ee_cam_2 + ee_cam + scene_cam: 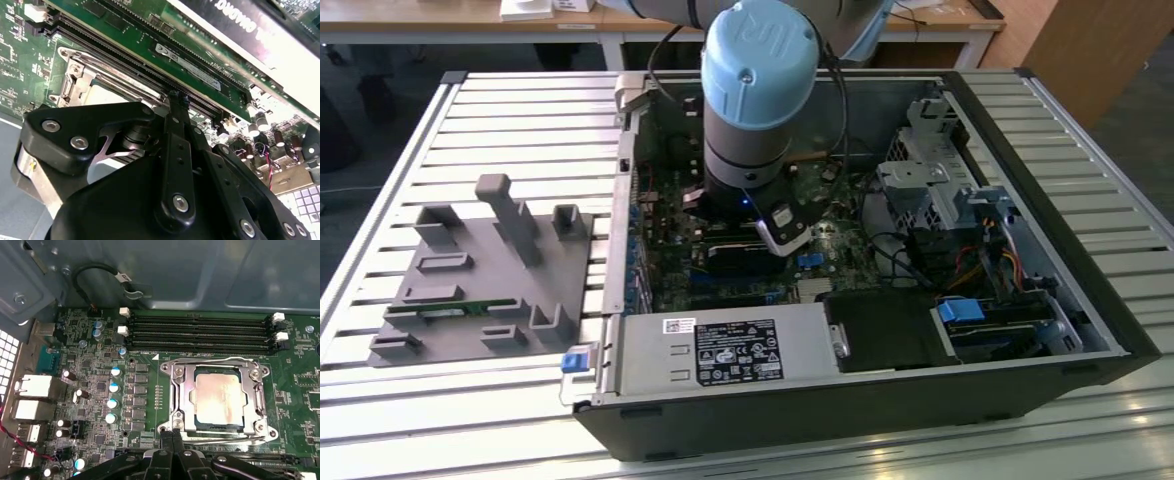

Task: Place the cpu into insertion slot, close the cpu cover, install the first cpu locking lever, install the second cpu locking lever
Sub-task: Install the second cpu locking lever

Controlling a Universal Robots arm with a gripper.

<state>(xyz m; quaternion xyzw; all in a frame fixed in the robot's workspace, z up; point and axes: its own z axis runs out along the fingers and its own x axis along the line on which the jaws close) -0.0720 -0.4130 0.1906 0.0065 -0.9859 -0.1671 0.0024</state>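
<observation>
- The arm (754, 110) reaches straight down into the open computer case (1067, 330), which lies on a slatted metal table (480, 130); in the exterior view its wrist sits low over the green circuit board (720, 290), in the middle of the case.
- In the first wrist view the cpu (219, 401) lies flat in the insertion slot (197, 426), its dull silver face turned up with a brownish stain across it; the slot's black frame shows as a thin border around the chip.
- The cpu cover (184, 392) is down over the chip; its square cut-out frames the metal face, and its side bars lie flat along 2 edges of the chip.
- A thin wire lever (210, 361) runs along the cover's edge nearest the long black memory slots (200, 332); a second wire lever (225, 439) runs along the opposite edge, nearest the gripper.
- The gripper (172, 436) has its 2 black fingertips pressed together with no visible gap; nothing shows between them; they sit at the corner of the cover, right by the end of the nearer lever.
- In the second wrist view the fingertips (178, 100) meet just beside the socket's metal edge, next to a memory stick (200, 67).
- On the exterior view's left, a grey fixture block (480, 280) stands on the table, close beside the case.
</observation>
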